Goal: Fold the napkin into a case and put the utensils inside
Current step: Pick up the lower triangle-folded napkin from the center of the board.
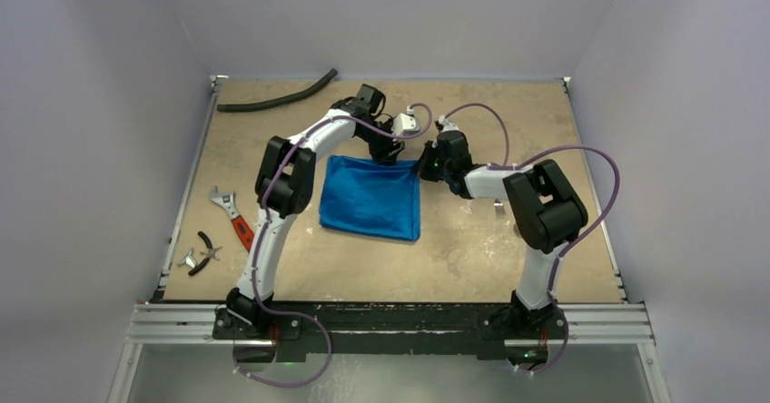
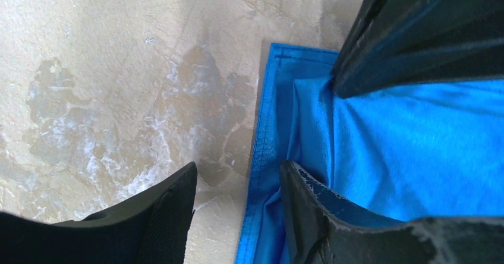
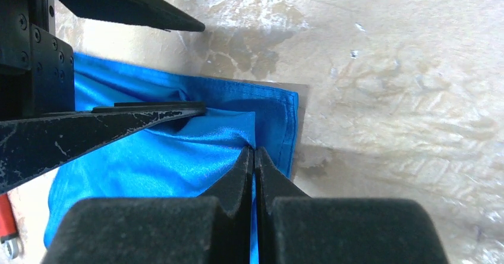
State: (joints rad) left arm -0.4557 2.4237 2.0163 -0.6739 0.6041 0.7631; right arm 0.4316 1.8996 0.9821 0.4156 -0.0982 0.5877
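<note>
Evidently right gripper (image 3: 254, 152) is clamped on napkin (image 1: 370, 199) near its corner to pull a fold; left gripper (image 2: 238, 172) beside it gapes astride the edge, ready to pinch.

Arms (image 1: 320, 136) white with black joints; purple cables (image 1: 478, 106); pincer fingers (image 3: 89, 136) scuffed black.

No readable text, labels, brands or numbers appear in any view.
</note>
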